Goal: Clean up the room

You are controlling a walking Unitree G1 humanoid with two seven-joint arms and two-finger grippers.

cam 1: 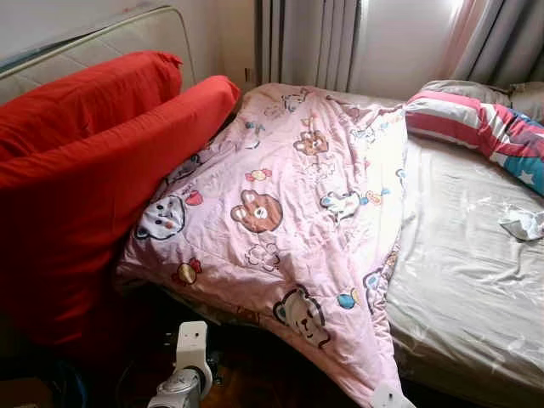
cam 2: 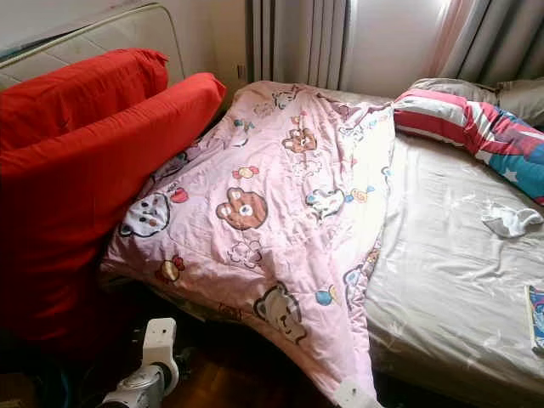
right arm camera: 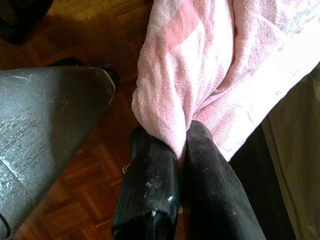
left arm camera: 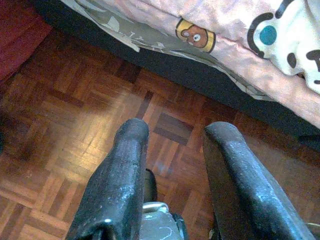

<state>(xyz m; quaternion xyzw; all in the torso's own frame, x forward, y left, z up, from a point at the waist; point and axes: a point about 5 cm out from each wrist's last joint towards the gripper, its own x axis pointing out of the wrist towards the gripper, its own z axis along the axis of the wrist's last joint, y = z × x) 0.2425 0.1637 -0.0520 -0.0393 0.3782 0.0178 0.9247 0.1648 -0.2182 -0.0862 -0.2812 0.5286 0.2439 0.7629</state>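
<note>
Pink cotton quilt printed with cartoon bears [cam 1: 289, 212] lay spread over the left half of a bed, one long corner trailing off the mattress edge toward the dark wooden parquet floor [left arm camera: 75, 115]. The right gripper [right arm camera: 181, 145] had that hanging corner: in the right wrist view its two black fingers were pressed together with a fold of the pink fabric pinched between the tips, the cloth bunching upward from the pinch. The left gripper [left arm camera: 175, 132] hung low beside the bed over the parquet, its fingers parted with a clear gap between them and nothing held; the bed's dark side and the quilt's edge ran just beyond it. In the head views the left arm's silver wrist [cam 1: 189, 365] showed near the bottom edge, below the quilt's overhang.

Two large red cushions [cam 1: 93, 170] leaned against the padded beige headboard [cam 1: 110, 42] on the robot's left, their lower edge touching the quilt. The beige fitted sheet [cam 1: 467, 272] was bare on the right side, with a small crumpled white cloth [cam 2: 510, 219] lying on it. A pillow in red, white and blue stripes with stars [cam 1: 484, 127] rested near the top of the bed, beside grey curtains [cam 1: 314, 42] at the window. A corner of a colourful book [cam 2: 535, 316] sat at the sheet's edge.
</note>
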